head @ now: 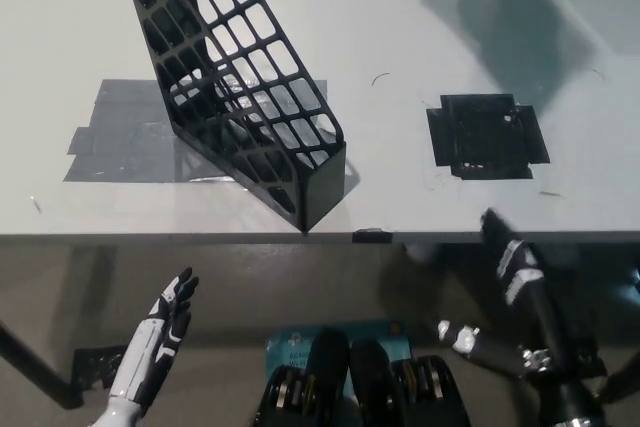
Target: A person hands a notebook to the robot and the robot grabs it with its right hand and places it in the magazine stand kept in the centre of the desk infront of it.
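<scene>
A black magazine stand (235, 77) sits empty on the grey desk (400, 37), no notebook in sight. At five o'clock, the black right hand (510, 262) hangs open, empty; at seven, the white left hand (165, 332) rests open.

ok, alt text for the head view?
A black lattice magazine stand sits empty on a white desk, with no notebook in view. The white left robot hand rests open at lower left; the black right robot hand is raised at the desk edge.
</scene>
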Controlling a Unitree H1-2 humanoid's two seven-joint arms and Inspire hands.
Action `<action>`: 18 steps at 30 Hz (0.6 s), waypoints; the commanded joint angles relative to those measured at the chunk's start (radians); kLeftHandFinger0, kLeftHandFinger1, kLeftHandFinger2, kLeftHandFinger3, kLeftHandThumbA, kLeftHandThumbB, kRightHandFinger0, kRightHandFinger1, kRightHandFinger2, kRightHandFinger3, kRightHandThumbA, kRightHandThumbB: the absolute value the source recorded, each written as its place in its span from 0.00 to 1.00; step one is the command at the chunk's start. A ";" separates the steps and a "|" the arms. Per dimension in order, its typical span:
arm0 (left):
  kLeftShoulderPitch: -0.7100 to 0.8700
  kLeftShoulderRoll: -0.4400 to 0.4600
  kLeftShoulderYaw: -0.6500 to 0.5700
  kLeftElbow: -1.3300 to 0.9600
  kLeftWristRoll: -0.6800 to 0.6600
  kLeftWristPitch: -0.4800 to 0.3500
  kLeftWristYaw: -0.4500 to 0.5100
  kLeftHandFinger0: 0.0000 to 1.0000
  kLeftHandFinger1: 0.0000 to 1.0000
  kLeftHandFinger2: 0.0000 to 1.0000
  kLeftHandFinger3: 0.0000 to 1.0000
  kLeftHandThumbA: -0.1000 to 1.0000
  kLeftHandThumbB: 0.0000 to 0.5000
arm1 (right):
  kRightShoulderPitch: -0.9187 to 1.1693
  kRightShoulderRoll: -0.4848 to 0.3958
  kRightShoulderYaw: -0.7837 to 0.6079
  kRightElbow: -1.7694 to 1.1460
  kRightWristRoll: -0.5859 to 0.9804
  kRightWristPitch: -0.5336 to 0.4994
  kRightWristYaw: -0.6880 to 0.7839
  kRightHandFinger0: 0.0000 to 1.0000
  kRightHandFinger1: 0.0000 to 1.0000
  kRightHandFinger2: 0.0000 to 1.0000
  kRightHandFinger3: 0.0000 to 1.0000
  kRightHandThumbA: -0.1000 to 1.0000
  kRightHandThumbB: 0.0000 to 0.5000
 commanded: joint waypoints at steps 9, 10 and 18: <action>0.005 0.030 -0.023 -0.008 0.025 -0.055 0.061 1.00 1.00 1.00 1.00 1.00 1.00 | -0.192 0.016 -0.116 -0.181 -0.013 0.008 -0.067 1.00 1.00 1.00 1.00 1.00 0.58; 0.003 0.033 -0.024 -0.010 0.024 -0.055 0.062 1.00 1.00 1.00 1.00 1.00 1.00 | -0.213 0.014 -0.127 -0.181 -0.028 0.018 -0.074 1.00 1.00 1.00 1.00 1.00 0.61; -0.008 0.039 -0.029 -0.008 0.019 -0.055 0.060 1.00 1.00 1.00 1.00 1.00 1.00 | -0.290 -0.002 -0.193 -0.152 0.058 0.090 -0.073 1.00 1.00 1.00 1.00 1.00 0.60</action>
